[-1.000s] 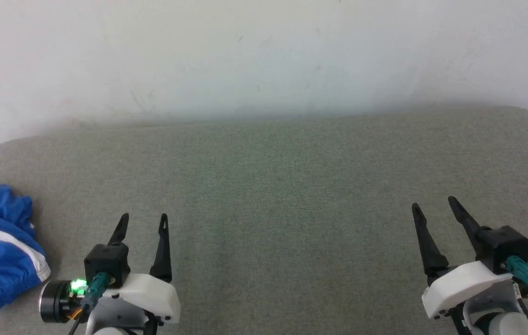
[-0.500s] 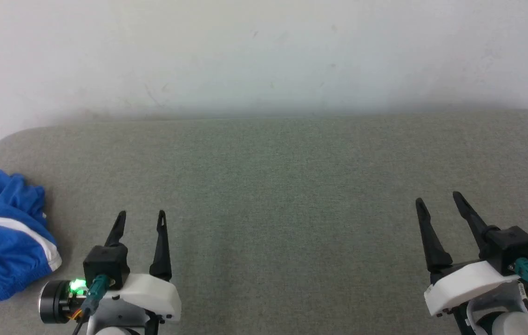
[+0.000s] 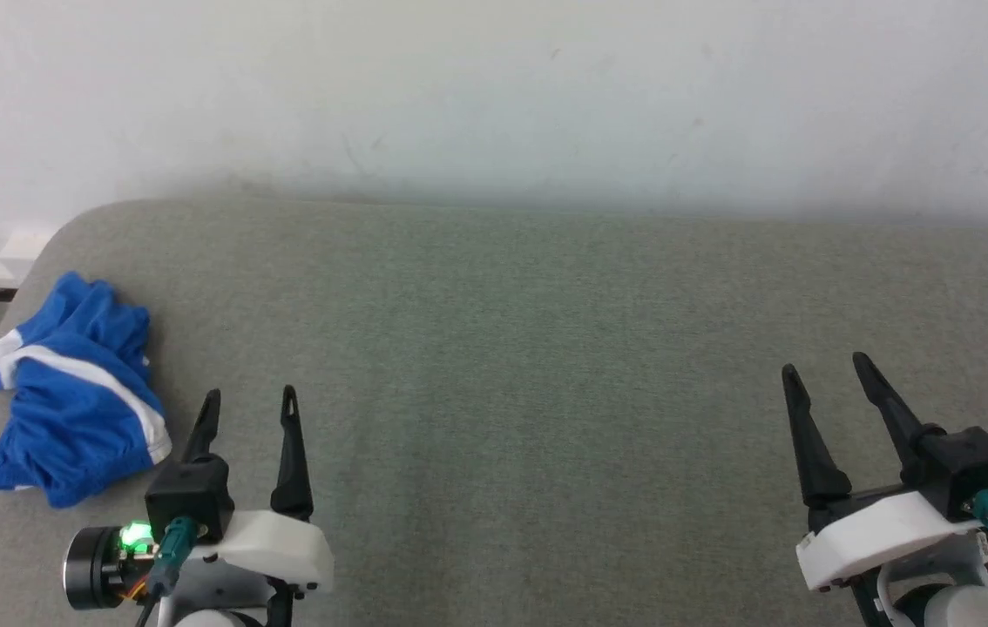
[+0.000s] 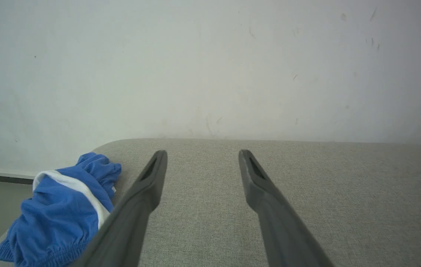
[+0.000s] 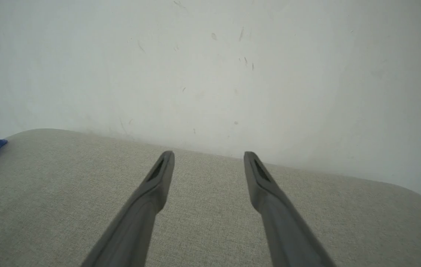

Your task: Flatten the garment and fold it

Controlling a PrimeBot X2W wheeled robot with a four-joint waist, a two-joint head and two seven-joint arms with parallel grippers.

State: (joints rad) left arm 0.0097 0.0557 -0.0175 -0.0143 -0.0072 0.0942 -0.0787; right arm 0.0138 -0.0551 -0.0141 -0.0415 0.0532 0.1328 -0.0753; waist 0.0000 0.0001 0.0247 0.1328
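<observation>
Crumpled garment (image 3: 76,409) at the left edge

Bunched in a blue heap on the grey padded surface (image 3: 503,348), just left of the left end effector (image 3: 250,394), not touching. Well apart from the right end effector (image 3: 823,366). Spread wide on both, gripping nothing

**Cloth, weave and matt plastic**

The shorts (image 3: 76,387) are thin blue cloth with a faint sheen. The panels are smooth, the stripe is white cloth of the same kind, and the gathered band is puckered into fine ridges. The seat (image 3: 546,348) is grey-green woven upholstery, matt and coarse-grained, with the weave plain in the wrist views. The wall (image 3: 494,87) is matt white paint, flat but flecked with small scuffs and scratches. The fingers (image 4: 140,200) of the left gripper (image 3: 251,394) are smooth, dark, matt plastic, as are those of the right gripper (image 3: 824,364). Each gripper's shell (image 3: 276,544) is smooth white plastic with a slight gloss.
</observation>
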